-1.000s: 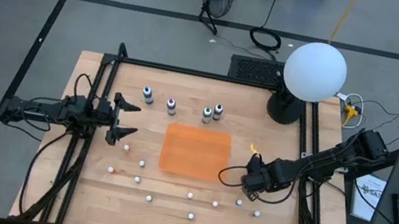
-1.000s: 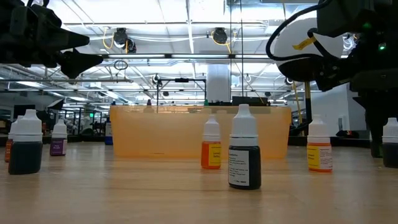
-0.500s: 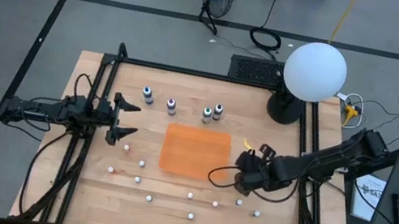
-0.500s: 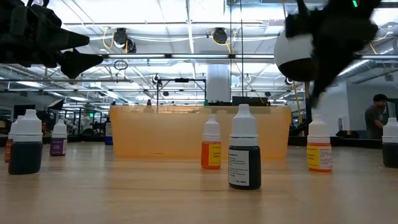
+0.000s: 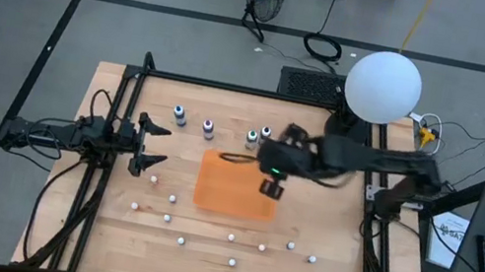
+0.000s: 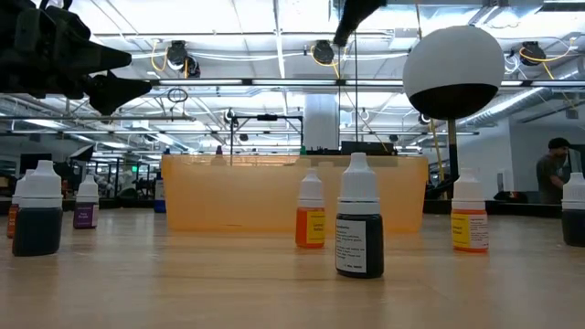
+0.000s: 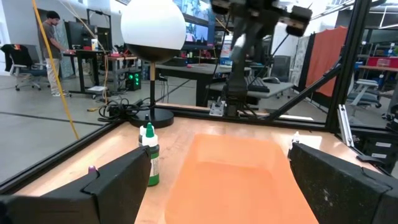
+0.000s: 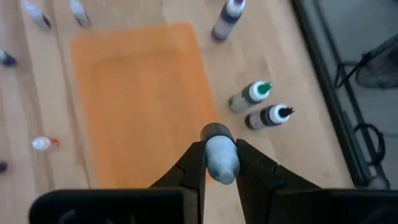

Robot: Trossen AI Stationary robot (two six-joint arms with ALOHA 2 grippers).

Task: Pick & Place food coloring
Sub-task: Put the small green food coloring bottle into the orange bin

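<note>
A food coloring bottle (image 8: pixel 220 158) sits pinched between the fingers of the right gripper (image 8: pixel 219 163), pale cap showing, its long axis running along the fingers and pointing down toward the table; in the high view that gripper (image 5: pixel 272 177) hangs over the far right part of the orange tray (image 5: pixel 225 191), so the held bottle is above the tray's edge region rather than its middle (its body colour is hidden by the fingers); the relation that matters is plain: the tray floor lies directly below and slightly inward of the bottle, so I judge the next step to be a short drop or lowering into the tray; beside the tray's far edge stand 4 more bottles, a blue one (image 5: pixel 179 115), a purple one (image 5: pixel 209 129), a green-capped one (image 5: pixel 251 139) and a dark one (image 5: pixel 265 136), the last 2 just beside the right gripper; the left gripper (image 5: pixel 149 144) waits at the table's left side, jaws spread wide and empty, well apart from the tray.
</note>
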